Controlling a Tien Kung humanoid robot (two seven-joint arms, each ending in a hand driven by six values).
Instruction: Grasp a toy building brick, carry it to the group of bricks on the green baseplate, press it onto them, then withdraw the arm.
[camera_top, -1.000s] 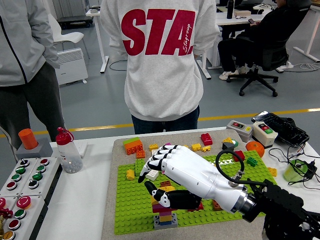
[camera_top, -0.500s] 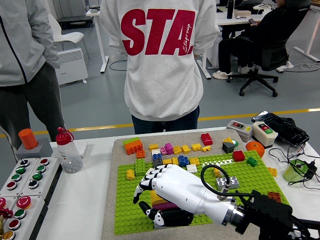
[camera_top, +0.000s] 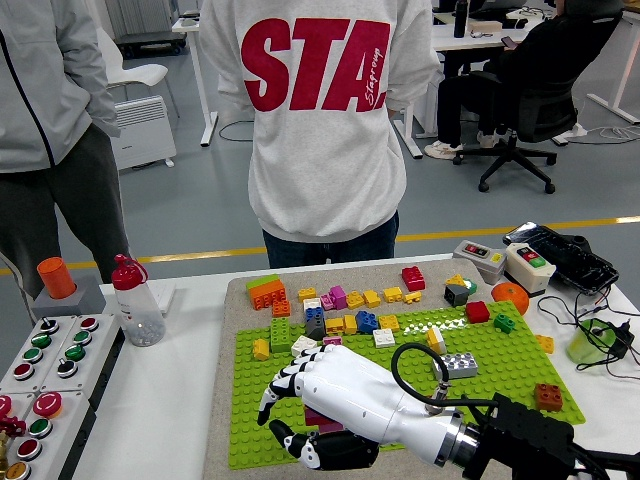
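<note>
My right hand (camera_top: 300, 420), white with black joints, reaches in from the lower right over the front of the green baseplate (camera_top: 500, 360). Its fingers (camera_top: 283, 383) and thumb (camera_top: 318, 450) are curled around the brick stack (camera_top: 320, 418). Only a dark red part of the stack shows between them; the rest is hidden under the hand. Loose bricks lie on the plate's far part: a grey one (camera_top: 455, 365), a blue one (camera_top: 366, 321), a green one (camera_top: 280, 333) and a brown one (camera_top: 547, 396). The left arm is out of view.
More loose bricks lie on the beige mat behind the plate, among them an orange one (camera_top: 267, 293) and a red one (camera_top: 413, 278). A bottle (camera_top: 135, 301) and a button panel (camera_top: 45, 365) are at the left. Button boxes (camera_top: 527, 266) and cables are at the right. Two people stand behind the table.
My right hand has moved down and toward the near edge, from above the stack to covering it. More of the far bricks now show.
</note>
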